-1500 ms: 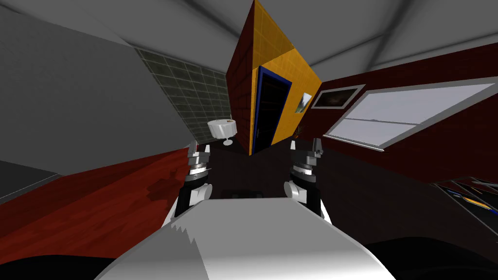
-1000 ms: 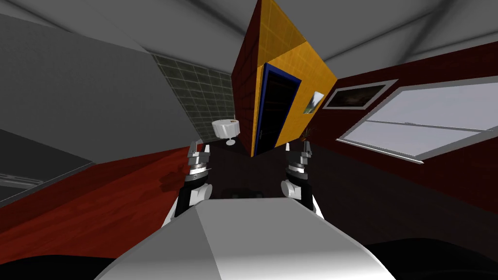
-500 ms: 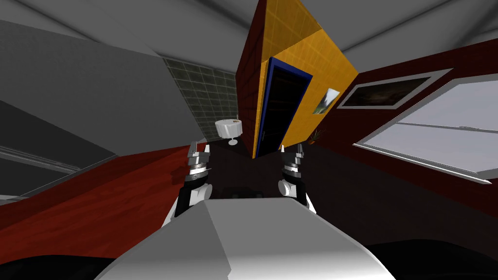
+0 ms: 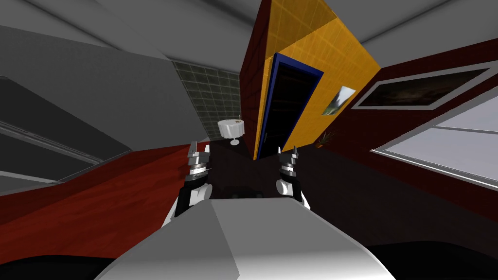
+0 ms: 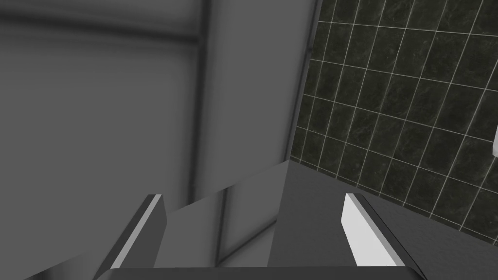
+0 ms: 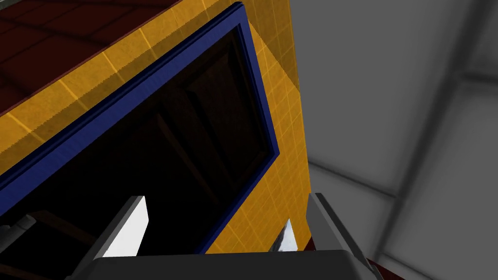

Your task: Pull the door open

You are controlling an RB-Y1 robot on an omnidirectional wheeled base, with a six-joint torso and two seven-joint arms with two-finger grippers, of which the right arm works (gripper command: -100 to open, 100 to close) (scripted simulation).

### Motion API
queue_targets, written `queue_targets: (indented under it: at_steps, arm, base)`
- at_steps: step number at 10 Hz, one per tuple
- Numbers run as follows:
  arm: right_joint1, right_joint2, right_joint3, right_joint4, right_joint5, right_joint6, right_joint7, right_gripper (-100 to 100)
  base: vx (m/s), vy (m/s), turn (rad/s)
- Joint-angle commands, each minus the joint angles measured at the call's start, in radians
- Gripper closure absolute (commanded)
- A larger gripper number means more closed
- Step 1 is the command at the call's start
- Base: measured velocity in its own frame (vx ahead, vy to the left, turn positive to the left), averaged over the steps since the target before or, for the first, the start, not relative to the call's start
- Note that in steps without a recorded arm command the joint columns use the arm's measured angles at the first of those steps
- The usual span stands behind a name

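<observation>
Out at nine o'clock, a plain grey wall (image 4: 87, 82) runs above the red floor (image 4: 97, 204). The left gripper (image 4: 200, 148) sits at eleven o'clock off the chest, and its wrist camera shows the claw (image 5: 250, 233) released, blades spread wide with nothing between them. Beyond it there's a dark tiled wall (image 4: 209, 92), and a small white round table (image 4: 230, 129) just short of twelve. Now the door (image 4: 287, 112): dark, set in a blue frame (image 4: 265, 112) on an orange wall (image 4: 335, 53), standing at twelve to one o'clock, well apart from both arms. The right gripper (image 4: 287, 153) is raised beneath it at one o'clock. From its wrist, this claw (image 6: 226, 231) is released too, grasping nothing, with the dark door panel (image 6: 146, 160) ahead of its fingers. At two o'clock hangs a small picture (image 4: 338, 100), then a long framed one (image 4: 418, 90), and the window (image 4: 447, 141) is at three.
</observation>
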Motion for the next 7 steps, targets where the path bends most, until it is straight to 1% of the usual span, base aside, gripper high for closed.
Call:
queue_targets:
  at_steps: [1,7]
  arm:
    - [-0.008,-0.005,0.013,0.031,-0.020,-0.008,-0.021,-100]
    - [-0.049,-0.033,0.050,0.163,-0.103,-0.040,-0.107,-100]
  base:
    - [0.076,-0.079,0.139]
    - [0.071,-0.092,0.138]
